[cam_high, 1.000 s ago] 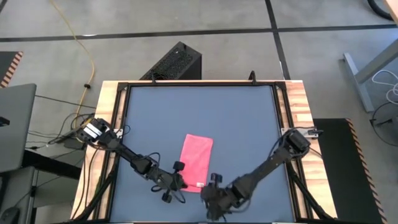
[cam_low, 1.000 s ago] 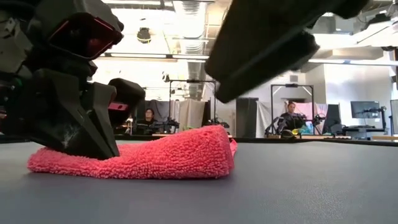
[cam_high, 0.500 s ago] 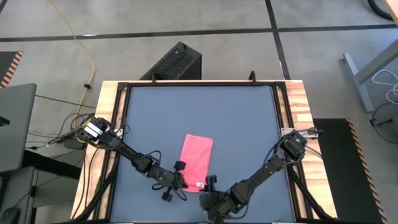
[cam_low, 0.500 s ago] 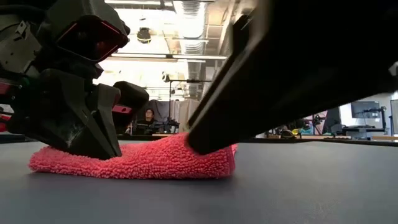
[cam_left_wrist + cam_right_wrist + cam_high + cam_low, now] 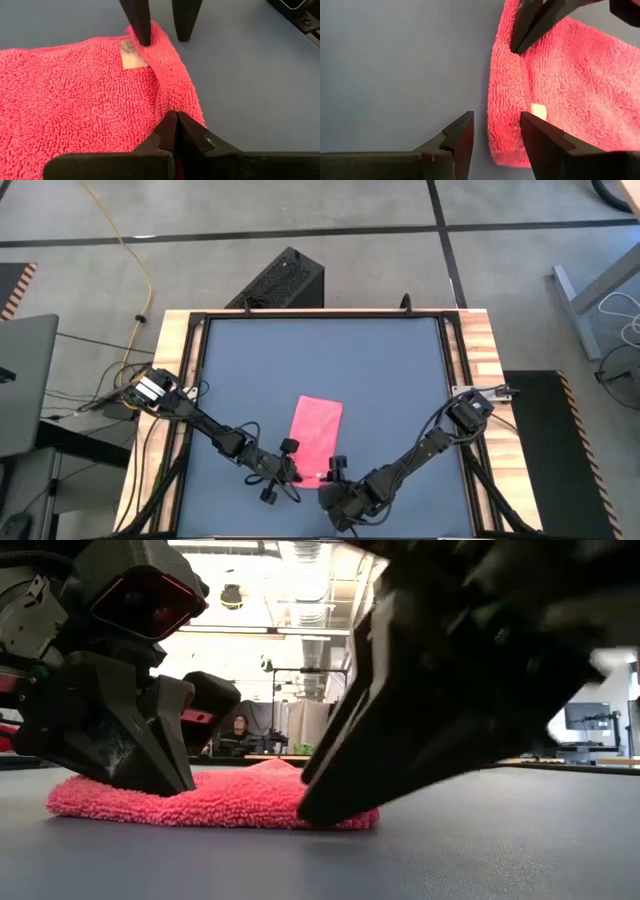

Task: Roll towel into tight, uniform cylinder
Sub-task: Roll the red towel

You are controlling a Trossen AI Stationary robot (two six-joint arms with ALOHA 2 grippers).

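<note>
Your bright pink terry towel (image 5: 317, 436) lies flat as a narrow rectangle near the front middle of the dark grey worktop (image 5: 380, 370), with its short near edge facing both arms. That is the edge a roll would likely start from, which explains why both pincers crowd it.

Your left pincer (image 5: 173, 131) has its two dark fingers pressed together on the towel's near hem, pinching the thick folded border at the corner on its side. In the low view its dark wedge-shaped body sits down on the cloth and flattens the pile beneath it. That hold looks meant to anchor one end so the edge can curl evenly.

Your right pincer (image 5: 496, 131) has its fingers spread apart, straddling the towel's other near corner beside the small white tag (image 5: 538, 111). One finger sits over bare worktop and the other over the cloth. It holds nothing yet. I judge it is lining up to match the left grip.

The cloth is looped, plush and soft, with a raised stitched hem. It will likely compress and slip, so you would want even tension from both corners. Otherwise the cylinder may come out tapered.
</note>
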